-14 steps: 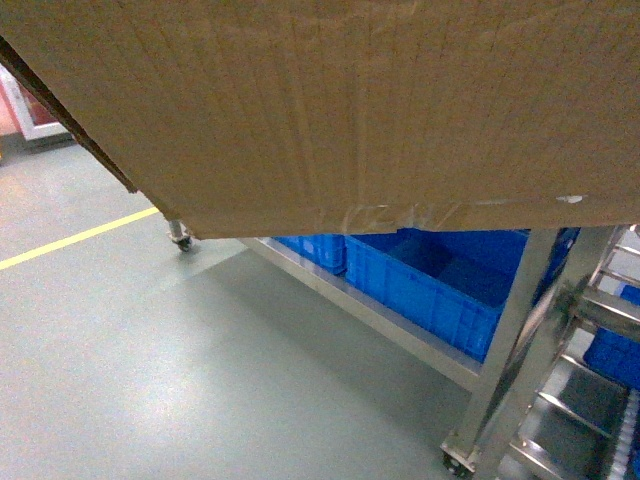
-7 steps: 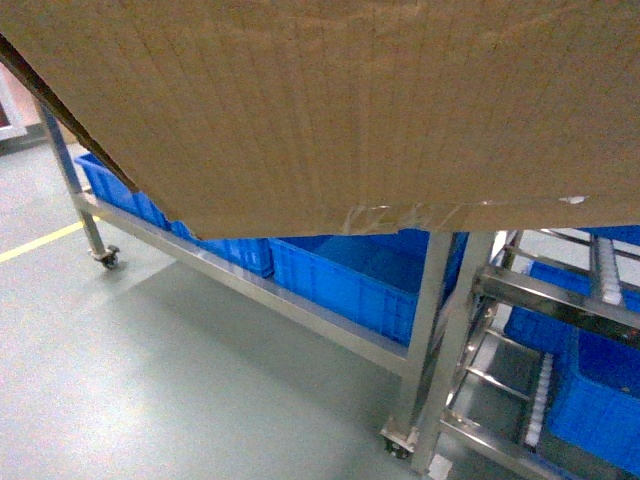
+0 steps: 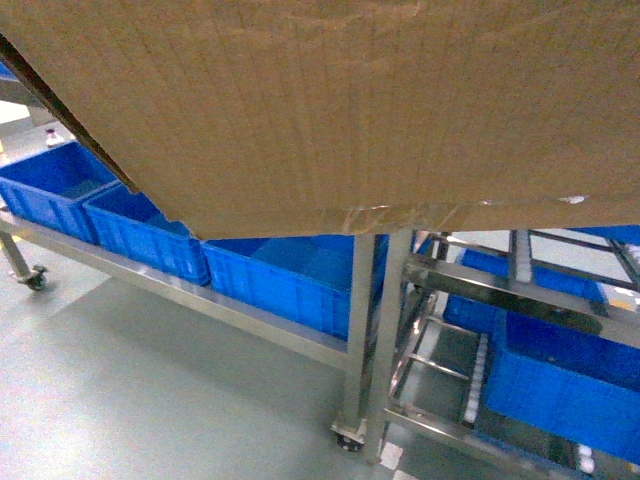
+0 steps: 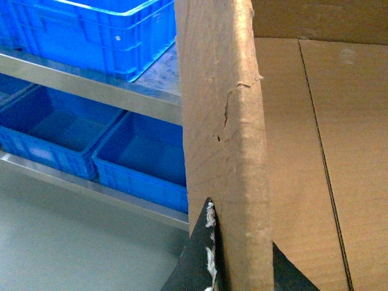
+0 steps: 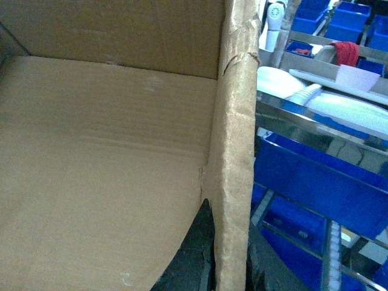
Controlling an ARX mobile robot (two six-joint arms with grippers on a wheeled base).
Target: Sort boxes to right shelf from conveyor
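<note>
Box (image 3: 340,100) carried high, fills top of head view; I hold it by both side walls: left gripper (image 4: 225,267) pinching left wall, right gripper (image 5: 224,267) pinching right wall. Right shelf (image 3: 470,290) lower right. I'd keep box level, grip even, clear bench (image 3: 250,320) post before lowering. No readable labels.
</note>
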